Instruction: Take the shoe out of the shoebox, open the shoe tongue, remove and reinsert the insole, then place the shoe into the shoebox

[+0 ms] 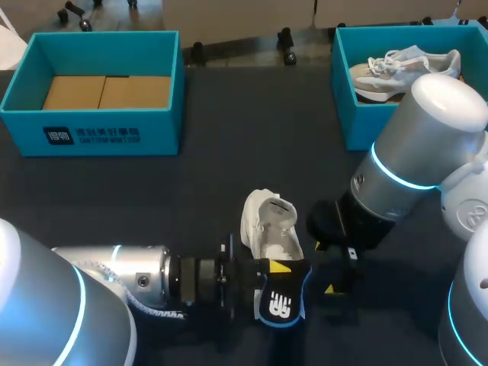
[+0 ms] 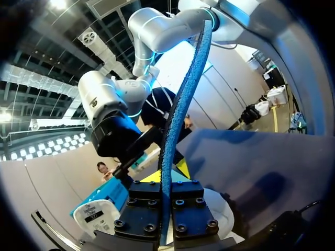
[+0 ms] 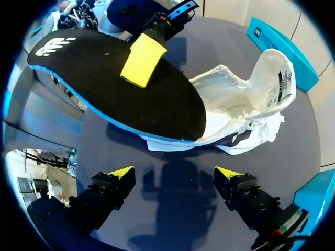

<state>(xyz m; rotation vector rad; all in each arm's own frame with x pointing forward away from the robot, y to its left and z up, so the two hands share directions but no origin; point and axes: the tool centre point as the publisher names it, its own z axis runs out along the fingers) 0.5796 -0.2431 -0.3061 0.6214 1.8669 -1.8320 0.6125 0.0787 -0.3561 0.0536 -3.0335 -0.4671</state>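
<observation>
Shoe (image 1: 271, 225) out on tabletop (image 1: 229, 175), insole (image 1: 282, 305) removed and clamped in left jaws, right jaws apart nearby; remains to reinsert insole and return shoe to shoebox (image 1: 164, 130).

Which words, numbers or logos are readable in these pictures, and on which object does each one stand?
Left shoebox, front wall: a white logo and two lines of text, too small to read reliably.
Insole, heel end: a white logo mark only, no readable letters.
Shoe tongue, inner side: a printed label, too blurred to read.
No text can be quoted with certainty.
</observation>
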